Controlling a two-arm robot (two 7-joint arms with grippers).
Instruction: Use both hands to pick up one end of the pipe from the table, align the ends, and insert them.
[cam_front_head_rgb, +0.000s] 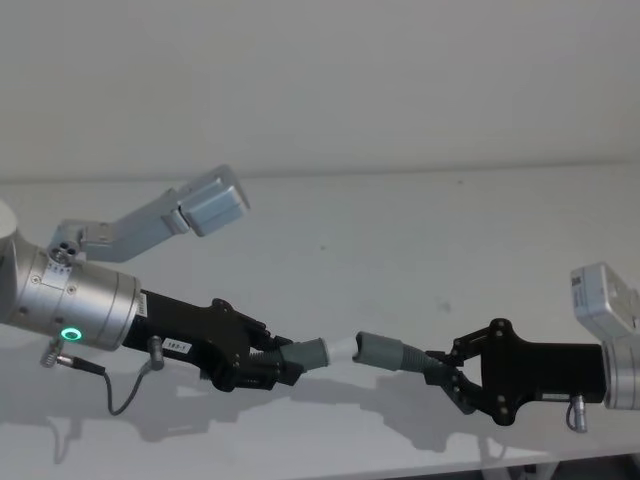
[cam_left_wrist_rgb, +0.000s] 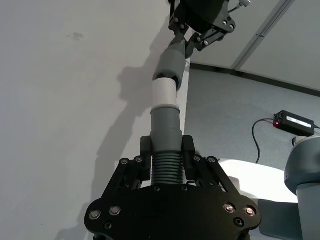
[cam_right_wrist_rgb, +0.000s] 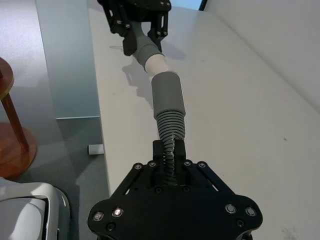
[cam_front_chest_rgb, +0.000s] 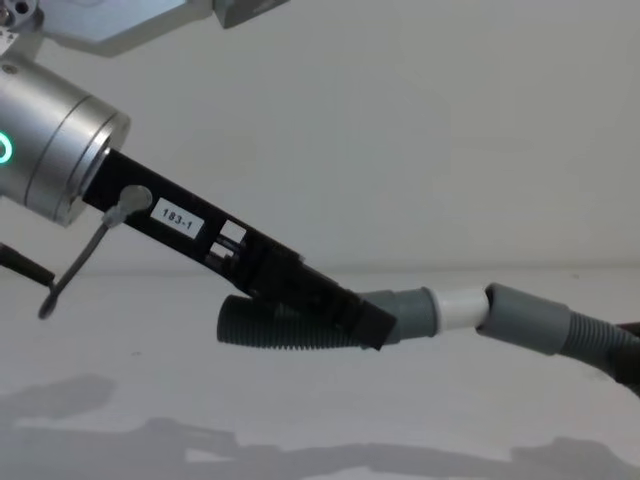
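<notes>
Picked up: we judge this step done, since both pipe pieces hang above the table (cam_front_head_rgb: 330, 250) with their shadows on it
Left gripper (cam_front_head_rgb: 283, 362): we have it pinching the ribbed body of the left pipe piece (cam_front_chest_rgb: 300, 325) just behind its smooth cuff; its pads (cam_left_wrist_rgb: 145, 150) press in from both sides of the hose
Right gripper (cam_front_head_rgb: 452, 372): we have it clamped on the ribbed part of the right pipe piece (cam_right_wrist_rgb: 170, 127), well behind the socket cuff (cam_front_head_rgb: 380, 350)
White tip (cam_front_chest_rgb: 460, 308): it points towards the socket cuff, and the tail of its hose curves back beneath the left gripper
Alignment: not yet done by our reading; in both wrist views the white tip lies at an angle to the socket cuff, and the right piece bends slightly at its ribs
Gap at the socket cuff: from the head camera we see a small space between tip and socket; from the chest camera the tip seems to reach the socket's rim, so we cannot tell whether they touch
Insertion: not yet done, as the whole white tip is bare outside the socket cuff
Left to do: we must trim the last angle and push the tip into the socket cuff
</notes>
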